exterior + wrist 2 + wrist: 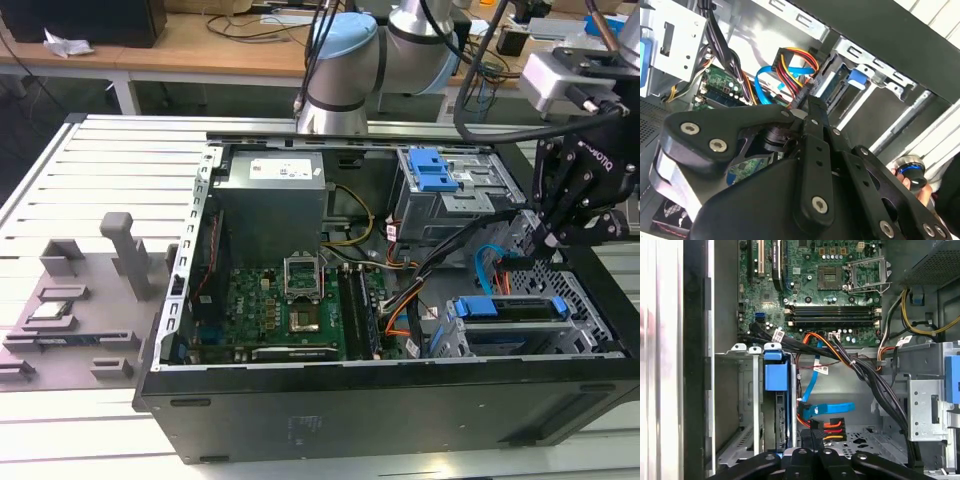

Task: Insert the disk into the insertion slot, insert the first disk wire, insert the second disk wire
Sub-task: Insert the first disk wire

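The disk (512, 310), silver in its blue carrier, sits inside the insertion slot (590, 300), a perforated metal cage at the exterior view's right. In the first wrist view the carrier's blue tab (776, 375) stands in the cage (740, 440). My black gripper (542, 235) hangs just behind the disk. Its fingers (802, 457) are drawn together on the black plug (814, 424) of the first disk wire (834, 430), a red, orange and yellow bundle. The second disk wire (810, 382), flat and light blue, arches beside it (484, 262) (762, 82); its blue plug (832, 409) lies just above the black plug.
A taller grey cage with a blue latch (435, 190) stands behind the gripper. Black cable bundles (865, 375) cross between the motherboard (290, 310) and the cages. A person's hand (912, 175) is at the case's outer edge. Grey fixtures (70, 300) lie at the exterior view's left.
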